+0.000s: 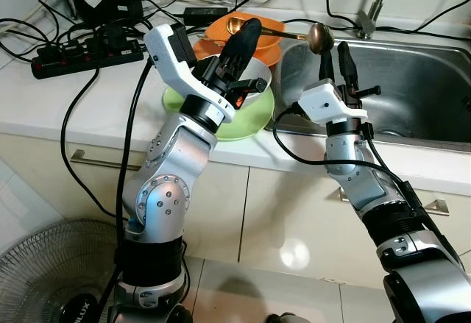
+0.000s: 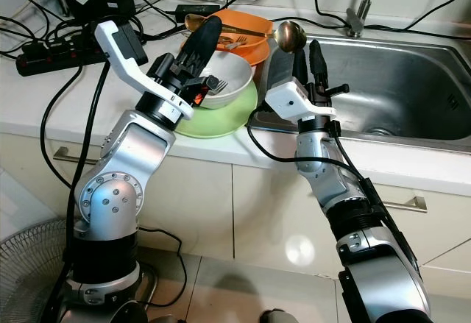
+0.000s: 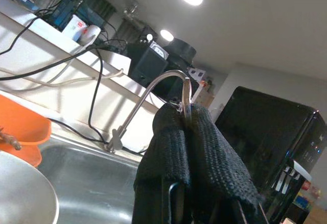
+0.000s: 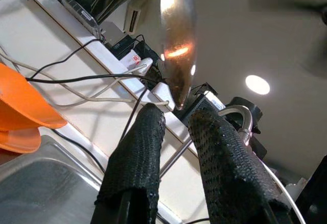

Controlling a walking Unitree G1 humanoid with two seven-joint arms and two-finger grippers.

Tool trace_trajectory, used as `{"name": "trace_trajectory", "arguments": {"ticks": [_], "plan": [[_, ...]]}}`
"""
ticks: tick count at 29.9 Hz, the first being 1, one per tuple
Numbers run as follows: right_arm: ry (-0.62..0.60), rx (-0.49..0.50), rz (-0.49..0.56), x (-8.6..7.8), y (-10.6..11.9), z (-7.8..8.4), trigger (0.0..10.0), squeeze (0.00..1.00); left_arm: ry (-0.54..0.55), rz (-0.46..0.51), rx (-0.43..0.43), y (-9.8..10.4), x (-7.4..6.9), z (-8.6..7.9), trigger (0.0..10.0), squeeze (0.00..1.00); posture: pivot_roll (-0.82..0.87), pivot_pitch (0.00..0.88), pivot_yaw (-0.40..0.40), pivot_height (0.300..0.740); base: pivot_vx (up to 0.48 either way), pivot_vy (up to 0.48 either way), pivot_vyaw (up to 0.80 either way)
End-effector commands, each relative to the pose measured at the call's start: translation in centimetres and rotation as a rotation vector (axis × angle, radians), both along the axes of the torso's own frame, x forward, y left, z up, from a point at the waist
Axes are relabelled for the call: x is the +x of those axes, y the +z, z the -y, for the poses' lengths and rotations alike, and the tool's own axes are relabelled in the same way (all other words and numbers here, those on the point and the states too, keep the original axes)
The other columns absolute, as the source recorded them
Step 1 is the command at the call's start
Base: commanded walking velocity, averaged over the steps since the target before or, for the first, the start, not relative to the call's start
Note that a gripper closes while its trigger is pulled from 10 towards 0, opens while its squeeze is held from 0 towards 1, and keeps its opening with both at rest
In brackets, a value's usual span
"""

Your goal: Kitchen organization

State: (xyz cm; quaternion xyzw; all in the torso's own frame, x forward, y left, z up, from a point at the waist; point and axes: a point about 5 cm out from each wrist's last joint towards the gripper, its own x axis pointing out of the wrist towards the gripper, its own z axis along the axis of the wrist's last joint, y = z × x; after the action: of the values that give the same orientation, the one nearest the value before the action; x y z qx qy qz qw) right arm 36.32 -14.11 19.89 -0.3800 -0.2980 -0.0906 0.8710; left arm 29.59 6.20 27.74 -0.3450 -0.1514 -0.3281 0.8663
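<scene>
Spoon (image 1: 319,37) hangs over the sink's (image 1: 412,73) near-left corner, pinched by the left hand (image 1: 246,36). The right hand (image 1: 336,57), fingers spread, waits beneath the bowl end; a poor handover could drop it.

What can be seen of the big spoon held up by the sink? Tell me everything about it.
The spoon is shiny metal with a brownish-gold tint. It has a deep rounded bowl and a slim handle. It is held roughly level above the counter edge, and its handle runs into the shut black fingers of the left gripper, its far end sticking out past them. The bowl juts towards the sink, just above the open fingertips of the right gripper. They do not appear to touch it.
</scene>
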Motion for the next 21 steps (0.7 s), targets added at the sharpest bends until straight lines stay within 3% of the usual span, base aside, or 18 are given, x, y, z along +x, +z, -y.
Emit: {"name": "trace_trajectory", "arguments": {"ticks": [1,21], "plan": [[-0.003,0.007,0.001,0.1,0.1,0.0,10.0,0.00,-0.050,0.009,-0.062,0.8,-0.5,1.1,10.0,0.00,0.02,0.035,0.019,0.732,0.000,0.000,0.00],[-0.022,0.030,0.028,0.2,0.7,0.2,10.0,0.00,-0.053,-0.059,-0.014,-0.3,-0.2,1.3,10.0,0.00,0.03,0.042,0.020,0.732,0.000,0.000,0.00]]}}
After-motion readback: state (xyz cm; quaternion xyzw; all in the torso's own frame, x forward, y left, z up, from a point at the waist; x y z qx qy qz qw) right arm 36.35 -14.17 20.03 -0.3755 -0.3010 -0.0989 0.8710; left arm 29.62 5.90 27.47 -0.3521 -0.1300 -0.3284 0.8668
